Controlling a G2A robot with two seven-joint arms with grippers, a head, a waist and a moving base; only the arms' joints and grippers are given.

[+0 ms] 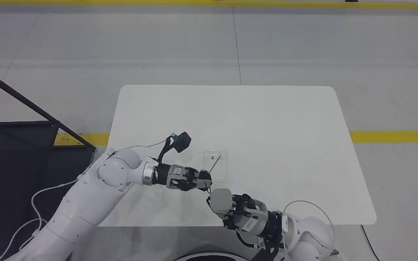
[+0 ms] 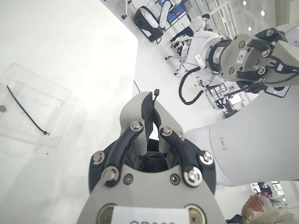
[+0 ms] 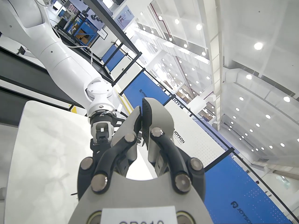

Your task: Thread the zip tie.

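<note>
My left gripper (image 2: 151,101) is shut on a black zip tie (image 2: 156,92); the tie's square head pokes out past the fingertips. In the top view this gripper (image 1: 203,180) sits over the table, just in front of a clear tray (image 1: 215,164). A second black zip tie (image 2: 25,111) lies slanted inside that tray (image 2: 58,99). My right gripper (image 3: 142,111) is tilted up toward the ceiling with its pads pressed together and nothing visible between them. In the top view the right gripper (image 1: 219,198) sits close to the left one, slightly nearer the robot.
The white table (image 1: 294,130) has wide bare room behind and to the right of the tray. A dark net frame (image 1: 26,140) stands off its left side. The left forearm's cable and dark camera mount (image 1: 181,139) hang above the table.
</note>
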